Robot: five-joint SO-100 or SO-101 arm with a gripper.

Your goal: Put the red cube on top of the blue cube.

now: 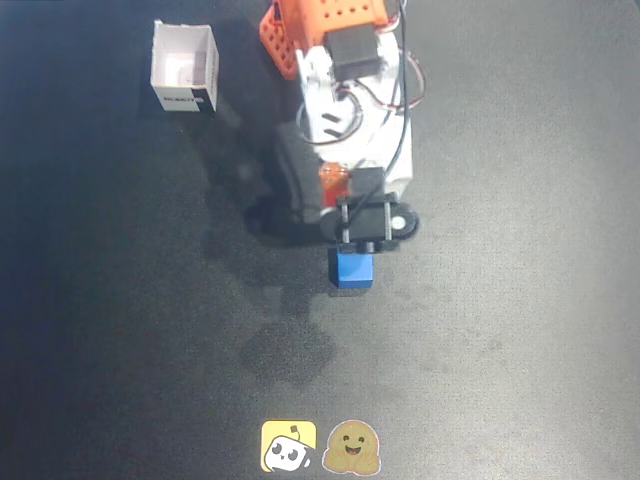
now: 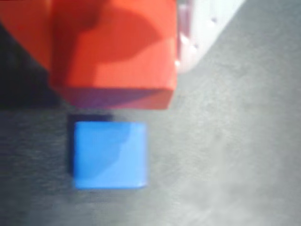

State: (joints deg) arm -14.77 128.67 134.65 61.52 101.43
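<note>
A dark, matte black table (image 1: 520, 330) fills the overhead view, lit unevenly so that faint shadows spread below and to the left of the arm. At the far left of that view, near the top, stands an open white box (image 1: 184, 68) with a dark label strip on its lower wall; it sits well apart from everything else. Along the bottom edge, left of centre, lie two small stickers side by side: a yellow one with a cartoon face (image 1: 289, 446) and a tan smiling blob (image 1: 352, 448), both well clear of the cubes.

Moving right, the arm (image 1: 350, 110) reaches down from the top centre, its orange base above and white links with loose wires below. Its black wrist hardware covers most of what it carries. The blue cube (image 1: 351, 270) rests on the table directly beneath the arm's tip, its upper edge tucked under the black hardware, with bare table on its other sides.

In the wrist view the red cube (image 2: 113, 52) is large and close at the top, lifted off the table and clamped in the gripper (image 2: 110, 47): an orange finger (image 2: 26, 33) presses its left face and a pale finger (image 2: 197, 33) its right. The blue cube (image 2: 110, 154) lies just below it in that view, not yet covered.
</note>
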